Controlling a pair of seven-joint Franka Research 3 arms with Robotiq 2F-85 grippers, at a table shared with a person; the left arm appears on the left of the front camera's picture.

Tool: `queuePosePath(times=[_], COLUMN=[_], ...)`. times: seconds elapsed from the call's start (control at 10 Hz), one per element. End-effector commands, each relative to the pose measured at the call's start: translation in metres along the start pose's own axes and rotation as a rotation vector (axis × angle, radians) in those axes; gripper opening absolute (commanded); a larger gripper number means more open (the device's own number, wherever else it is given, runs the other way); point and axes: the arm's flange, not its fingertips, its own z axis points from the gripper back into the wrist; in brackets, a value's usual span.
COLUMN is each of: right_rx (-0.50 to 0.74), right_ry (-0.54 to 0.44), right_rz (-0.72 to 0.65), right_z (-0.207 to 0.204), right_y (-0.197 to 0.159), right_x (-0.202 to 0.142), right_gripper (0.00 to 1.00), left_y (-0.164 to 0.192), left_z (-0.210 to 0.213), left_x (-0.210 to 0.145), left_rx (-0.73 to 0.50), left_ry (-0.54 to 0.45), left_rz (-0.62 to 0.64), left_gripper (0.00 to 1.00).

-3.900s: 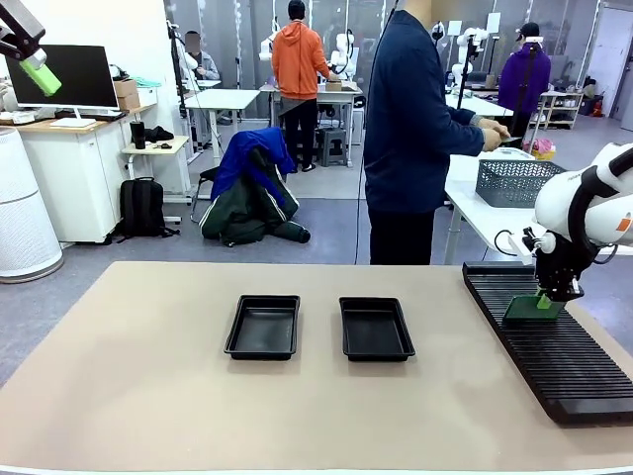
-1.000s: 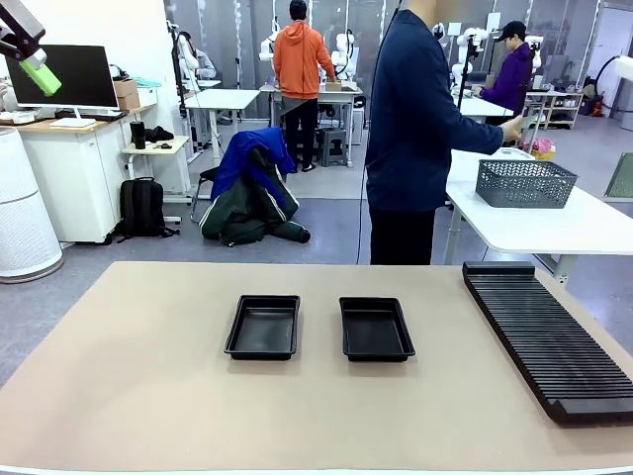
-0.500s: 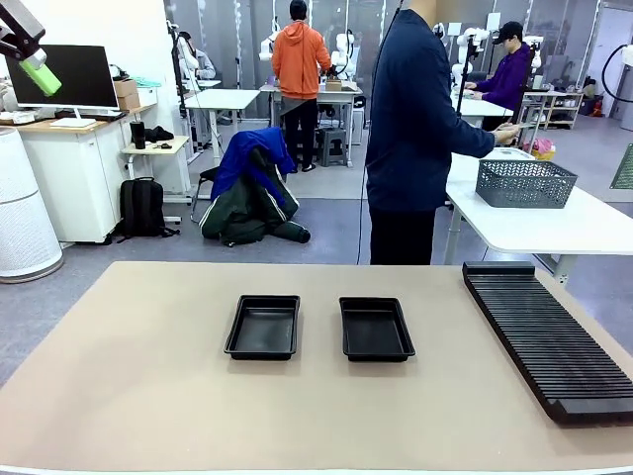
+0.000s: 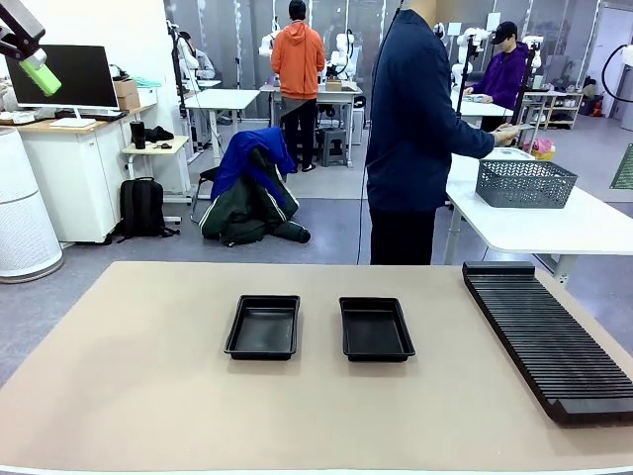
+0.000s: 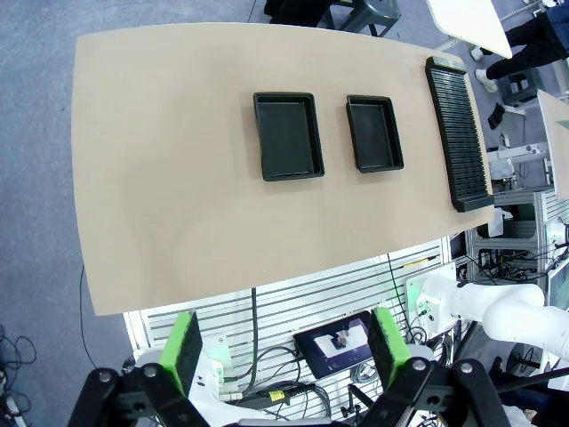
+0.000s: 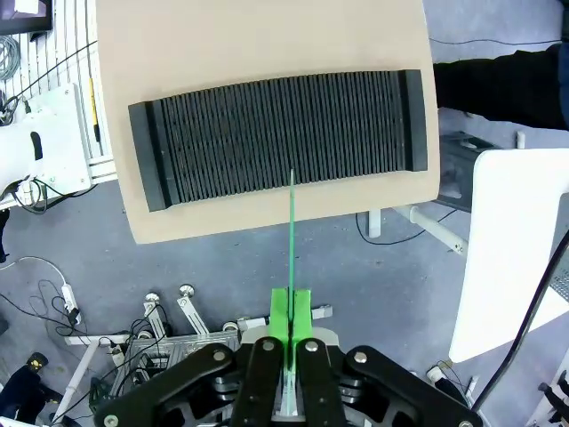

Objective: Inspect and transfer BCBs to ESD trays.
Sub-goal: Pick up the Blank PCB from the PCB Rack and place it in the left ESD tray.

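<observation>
Two black ESD trays lie side by side in the middle of the table, both with nothing in them; the left wrist view looks down on them from high up. My right gripper is shut on a BCB, seen edge-on as a thin green line, high above the rack's outer side. That BCB shows at the right edge of the front view. My left gripper hangs open with nothing between its fingers, raised at the upper left.
A long black slotted rack runs along the table's right side, its slots bare. A person in dark blue stands at the far side, turned to a side table bearing a grey mesh basket.
Since the earliest frame my right gripper has lifted the BCB out of the rack and up to the right. In the last second the BCB held still; my left gripper stayed put.
</observation>
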Motion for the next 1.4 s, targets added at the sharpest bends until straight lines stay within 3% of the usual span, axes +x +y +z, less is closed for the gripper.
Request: queuePosePath(times=[0.0, 0.2, 0.7, 1.1, 1.3], right_rx=[0.003, 0.009, 0.177, 0.286, 0.36], right_ry=[0.002, -0.037, -0.121, -0.196, -0.295], right_rz=[-0.001, -0.053, -0.391, -0.745, -0.855], right_z=[-0.002, 0.001, 0.01, -0.013, -0.036], right_y=[0.0, -0.003, 0.014, 0.039, 0.047], right_x=[0.001, 0.008, 0.101, 0.167, 0.196], right_gripper=[0.02, 0.02, 0.02, 0.02, 0.02], left_y=[0.001, 0.001, 0.001, 0.001, 0.001], left_z=[-0.001, -0.001, -0.001, -0.001, -0.001], left_x=[0.0, 0.0, 0.0, 0.0, 0.0], left_rx=[0.001, 0.001, 0.001, 0.001, 0.001], left_ry=[-0.005, -0.005, -0.005, -0.005, -0.005], left_rz=[0.002, 0.002, 0.002, 0.002, 0.002], left_gripper=[1.0, 1.0, 1.0, 1.0, 1.0])
